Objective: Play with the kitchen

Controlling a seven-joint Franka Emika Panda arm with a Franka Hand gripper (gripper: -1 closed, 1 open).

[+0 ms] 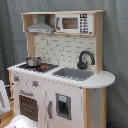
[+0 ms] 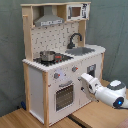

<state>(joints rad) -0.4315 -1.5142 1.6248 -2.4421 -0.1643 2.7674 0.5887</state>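
The kitchen (image 1: 98, 79) is a tall white and light-wood toy unit, seen in both exterior views. It has a black hob with a small metal pot (image 2: 47, 55), a grey sink (image 2: 80, 50), a black faucet (image 2: 74, 39), a hood (image 2: 48, 20) and a microwave (image 2: 75, 11). My gripper (image 2: 81, 78) comes in from the second exterior view's right and hovers close to the front panel, just right of the oven door (image 2: 64, 95) and below a knob (image 2: 74, 69). In the first exterior view only a white part of the arm (image 1: 20, 122) shows at the bottom left.
The kitchen (image 2: 35, 85) stands on a light wooden table (image 2: 30, 120) in front of a grey curtain (image 2: 10, 50). The white arm (image 2: 112, 92) takes up the space at the front right of the unit.
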